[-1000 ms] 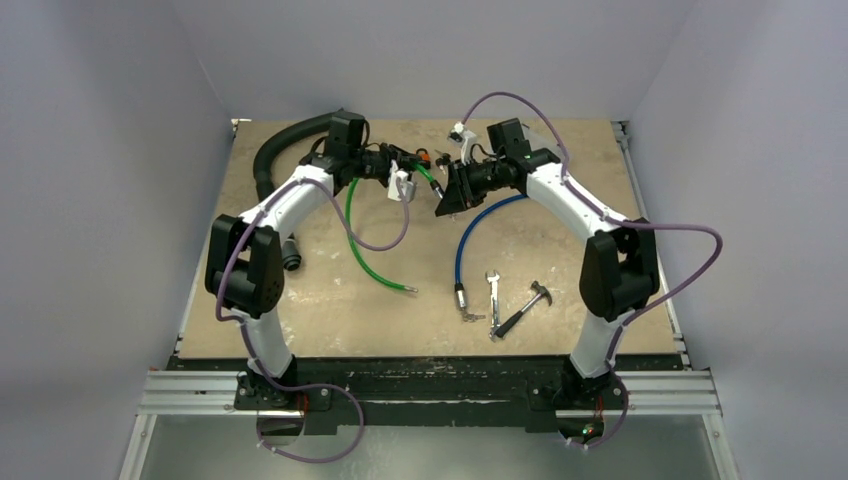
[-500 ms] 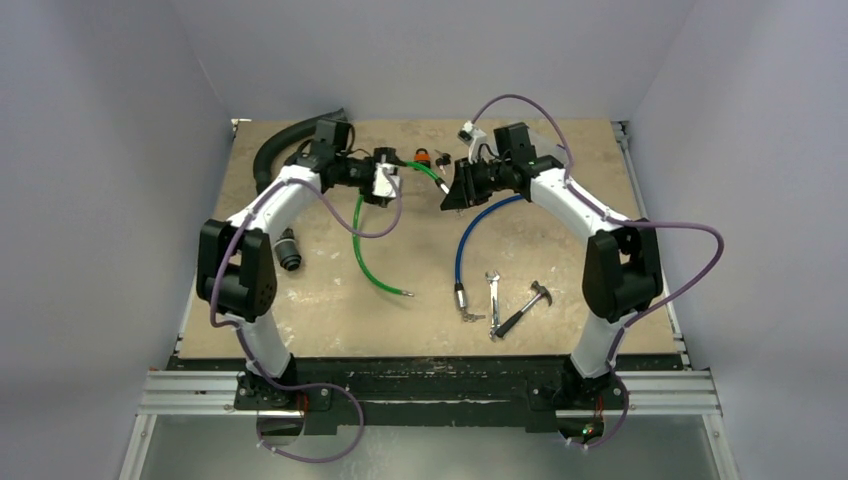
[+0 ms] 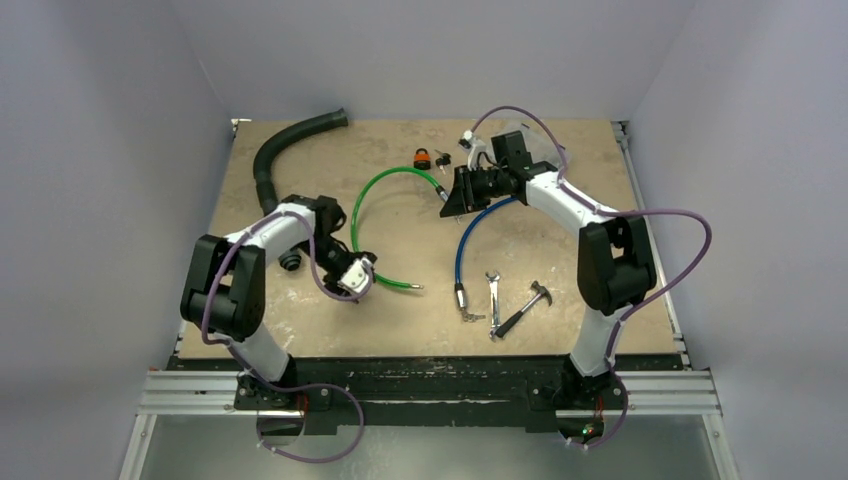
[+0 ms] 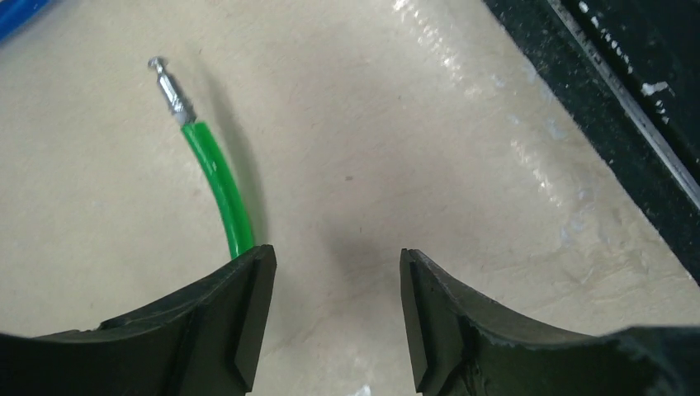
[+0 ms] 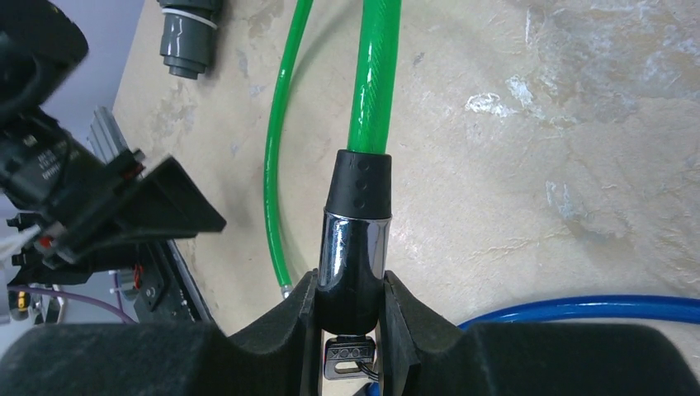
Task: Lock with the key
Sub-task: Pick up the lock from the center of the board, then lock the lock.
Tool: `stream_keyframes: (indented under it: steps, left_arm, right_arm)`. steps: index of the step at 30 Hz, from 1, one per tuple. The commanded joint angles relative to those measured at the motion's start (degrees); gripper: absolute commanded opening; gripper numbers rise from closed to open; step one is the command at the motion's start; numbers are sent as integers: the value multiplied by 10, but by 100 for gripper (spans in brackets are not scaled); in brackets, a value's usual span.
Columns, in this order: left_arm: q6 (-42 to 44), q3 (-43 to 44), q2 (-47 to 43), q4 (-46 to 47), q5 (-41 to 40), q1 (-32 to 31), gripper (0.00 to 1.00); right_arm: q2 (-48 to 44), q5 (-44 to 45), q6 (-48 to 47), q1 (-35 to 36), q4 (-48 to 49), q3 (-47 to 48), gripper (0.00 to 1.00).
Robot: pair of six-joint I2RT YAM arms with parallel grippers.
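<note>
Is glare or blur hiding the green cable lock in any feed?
Right wrist: lock barrel sharp in the right gripper, mild sheen on its chrome. Left wrist: green cable tip crisp, glossy streaks on the table only. Top external: evenly lit, but the lock barrel is too small to judge.

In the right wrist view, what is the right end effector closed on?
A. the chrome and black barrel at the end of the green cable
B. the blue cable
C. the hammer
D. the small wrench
A: the right end effector pinches the chrome and black barrel from both sides, and the green cable runs out of that barrel.
</note>
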Motion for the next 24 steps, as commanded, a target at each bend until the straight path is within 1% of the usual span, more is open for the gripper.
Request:
stream_keyframes:
  steps: [1, 6, 10, 13, 19, 21, 24]
  left_arm:
    - [-16, -18, -31, 60, 25, -55, 59]
    - [-152, -39, -34, 188, 37, -82, 57]
    - [-195, -50, -21, 236, 21, -95, 56]
    - [-237, -67, -14, 290, 5, -105, 55]
    - [-296, -81, 1, 345, -16, -113, 44]
    - [-318, -80, 6, 356, -23, -120, 42]
    - [-372, -89, 7, 401, -36, -134, 38]
  right_arm:
    - [-12, -23, -1, -4, 21, 4, 0]
    - [-14, -25, -6, -4, 13, 3, 0]
    - [-19, -25, -7, -3, 14, 0, 0]
    - [-19, -26, -6, -3, 16, -5, 0]
    - [-23, -34, -4, -3, 21, -11, 0]
    - [-25, -37, -6, -3, 20, -14, 0]
    - [-26, -43, -5, -4, 21, -17, 0]
